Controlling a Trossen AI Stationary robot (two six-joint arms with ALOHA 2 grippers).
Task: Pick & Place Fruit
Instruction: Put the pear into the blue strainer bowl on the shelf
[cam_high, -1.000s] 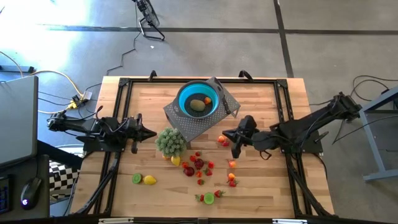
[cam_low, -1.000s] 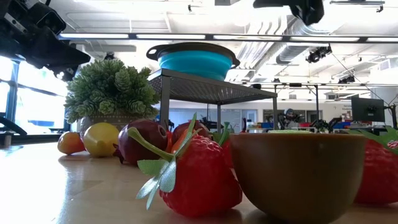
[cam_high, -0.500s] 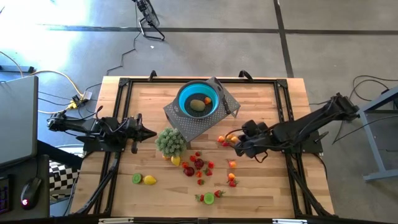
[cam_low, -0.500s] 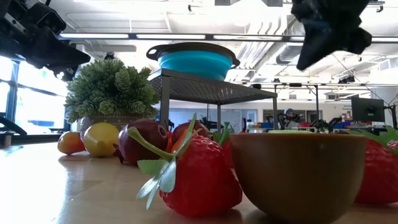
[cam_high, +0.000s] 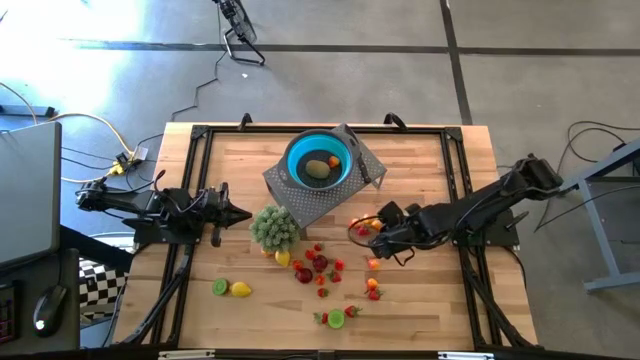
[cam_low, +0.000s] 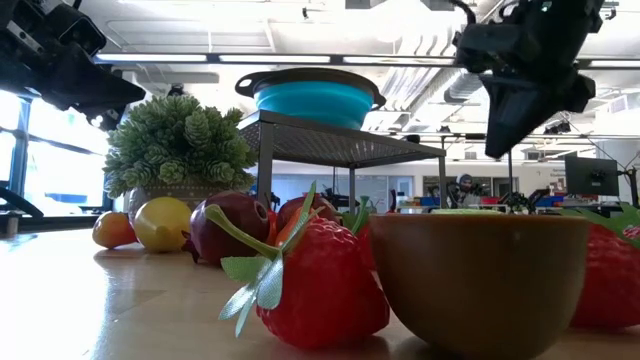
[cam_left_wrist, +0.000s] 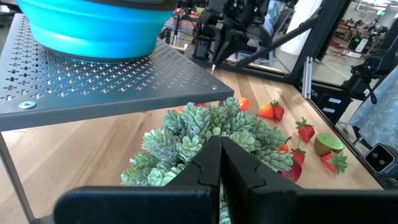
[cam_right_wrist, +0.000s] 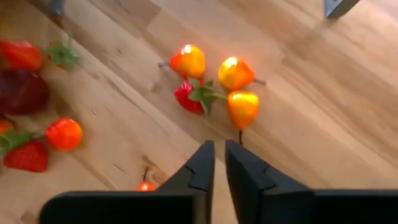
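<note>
The fruit lies scattered on the wooden table (cam_high: 430, 300), most of it around (cam_high: 320, 265). A lime and a lemon (cam_high: 241, 289) lie apart at the near left. Two pieces (cam_high: 317, 169) sit in the blue bowl (cam_high: 297, 152) on a perforated metal stand (cam_high: 310, 205). My right gripper (cam_high: 373, 243) (cam_right_wrist: 219, 149) hangs above the table, pointing steeply down with a narrow gap between its fingers. It holds nothing. Just beyond it lie three orange-yellow fruits and a strawberry (cam_right_wrist: 194, 96). My left gripper (cam_high: 246, 213) (cam_left_wrist: 219, 146) waits shut beside the plant.
A potted green plant (cam_high: 274, 227) stands left of the fruit, in front of the stand. A small orange fruit (cam_right_wrist: 144, 185) lies close by my right gripper's finger. A strawberry (cam_low: 320, 280) and a brown-skinned half fruit (cam_low: 480, 280) sit near the table's front edge.
My right gripper has come down toward the table and tipped from nearly level to pointing steeply down, ending above the fruit right of the table's middle. The fruit has not moved.
</note>
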